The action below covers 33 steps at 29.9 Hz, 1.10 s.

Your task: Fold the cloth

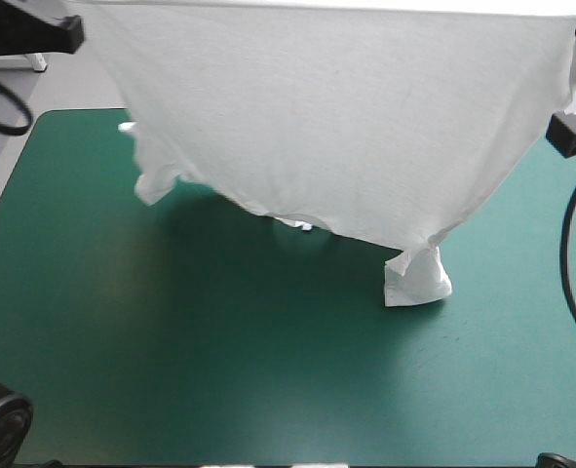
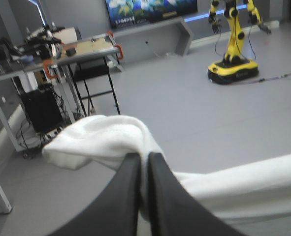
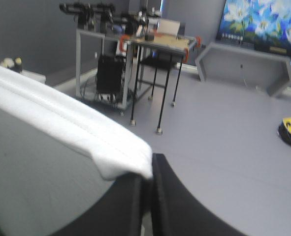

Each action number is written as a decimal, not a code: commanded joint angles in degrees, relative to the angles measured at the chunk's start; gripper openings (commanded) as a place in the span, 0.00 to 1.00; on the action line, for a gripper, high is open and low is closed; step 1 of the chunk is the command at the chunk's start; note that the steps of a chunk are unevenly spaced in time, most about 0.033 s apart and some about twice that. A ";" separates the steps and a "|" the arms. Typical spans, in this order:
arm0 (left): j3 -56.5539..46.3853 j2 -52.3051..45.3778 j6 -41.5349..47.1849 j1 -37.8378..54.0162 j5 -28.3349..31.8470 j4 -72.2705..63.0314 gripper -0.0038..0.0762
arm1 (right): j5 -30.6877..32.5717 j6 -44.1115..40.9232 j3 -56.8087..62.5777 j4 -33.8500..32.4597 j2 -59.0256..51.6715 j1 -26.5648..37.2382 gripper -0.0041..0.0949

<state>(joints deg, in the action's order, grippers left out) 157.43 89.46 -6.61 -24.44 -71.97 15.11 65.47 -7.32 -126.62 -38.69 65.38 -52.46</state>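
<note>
Left claw (image 2: 144, 157) is all but closed, its two black fingers (image 2: 128, 196) pinching a thick fold of the white T-shirt (image 2: 103, 137). The fold bulges out ahead of the tips and runs off to one side as a taut band. Right claw (image 3: 146, 173) is likewise nearly closed, on a hemmed corner of the cloth, with a stitched edge stretching away from it.

In the high view neither claw's fingers can be made out. Only dark parts of the arms show at the upper corners, and the shirt's upper edge is hard to make out there.

That view shows what the wrist views do not. The T-shirt (image 1: 346, 117) hangs spread between the two arms like a curtain over the counter (image 1: 171, 370) with its teal-green cover, and it hides most of the far side. One sleeve (image 1: 416, 281) droops lowest, toward the right side, its crumpled end appearing to touch the cover. Another dangles toward the left, and whether it touches cannot be told. A small white bit of fabric peeks out beneath the hem near the middle, too small to identify.
</note>
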 commanded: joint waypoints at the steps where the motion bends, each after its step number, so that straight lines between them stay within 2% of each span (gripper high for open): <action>1: 0.86 -5.57 -1.02 0.13 5.07 5.23 0.04 | -11.01 1.24 -3.92 -4.82 -0.58 0.09 0.02; 6: 0.86 -7.56 -2.93 0.13 6.51 7.43 0.04 | -21.77 3.37 -4.89 -4.51 -0.37 0.09 0.02; 10: 0.86 -7.85 -3.94 0.13 6.62 8.93 0.04 | -25.59 3.37 -5.65 -4.41 0.26 0.09 0.02; 16: -0.25 -7.99 -5.75 0.13 7.03 9.73 0.04 | -23.00 3.37 -5.53 -5.42 2.78 0.09 0.02; 22: -11.45 -7.74 -6.15 0.13 9.36 9.58 0.04 | -13.36 -0.55 -5.53 -16.42 12.29 0.20 0.02; 24: -17.47 -6.62 -4.74 0.86 11.49 9.81 0.04 | -11.67 -2.89 -5.53 -17.47 16.44 2.58 0.02; 25: -19.91 -6.08 -3.86 1.62 12.18 9.81 0.04 | -11.59 -3.79 -5.53 -15.90 17.96 4.77 0.02; 28: -28.26 -3.41 -0.86 6.43 15.11 7.35 0.04 | -12.32 -4.31 -5.53 -3.85 22.95 13.78 0.02; 29: -30.25 -2.12 -0.74 9.60 16.10 4.41 0.05 | -12.91 -4.15 -5.53 2.09 25.15 18.53 0.02; 33: -32.81 3.96 -4.35 18.66 18.76 -14.65 0.05 | -14.25 -2.11 -5.53 16.00 33.33 29.79 0.02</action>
<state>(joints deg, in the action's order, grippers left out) 124.32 91.87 -8.95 -11.02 -59.21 11.12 55.90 -10.50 -130.92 -29.22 96.46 -29.06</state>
